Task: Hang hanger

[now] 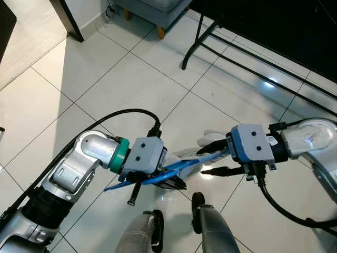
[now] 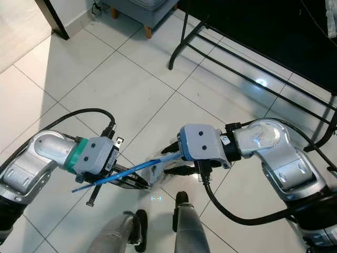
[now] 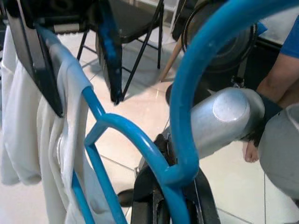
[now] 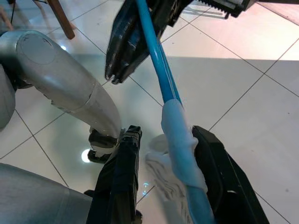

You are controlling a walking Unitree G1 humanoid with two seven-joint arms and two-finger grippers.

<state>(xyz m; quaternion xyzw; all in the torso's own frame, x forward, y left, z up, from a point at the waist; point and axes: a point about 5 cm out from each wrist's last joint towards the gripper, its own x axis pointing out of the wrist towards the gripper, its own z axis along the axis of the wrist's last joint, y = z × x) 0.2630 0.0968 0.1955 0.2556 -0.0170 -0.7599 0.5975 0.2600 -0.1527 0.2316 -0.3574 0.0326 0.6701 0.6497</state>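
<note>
A blue plastic hanger [image 1: 174, 167] with a white cloth [image 1: 187, 153] draped over one arm hangs level between my two grippers, low over the tiled floor. My left gripper [image 1: 179, 184] is shut on the hanger near its hook end; the left wrist view shows the blue bar [image 3: 175, 186] pinched between the black fingers. My right gripper [image 1: 205, 157] is open and straddles the cloth-covered arm. In the right wrist view, that wrapped arm [image 4: 180, 140] runs between the two fingers [image 4: 121, 177] and leans against one of them.
A black metal rack frame [image 1: 200, 42] stands ahead on the right, with a grey upholstered seat on wooden legs [image 1: 158, 10] behind it. My own feet [image 1: 152, 226] are just below the hanger. A person's bare leg in blue shorts [image 3: 285, 70] is nearby.
</note>
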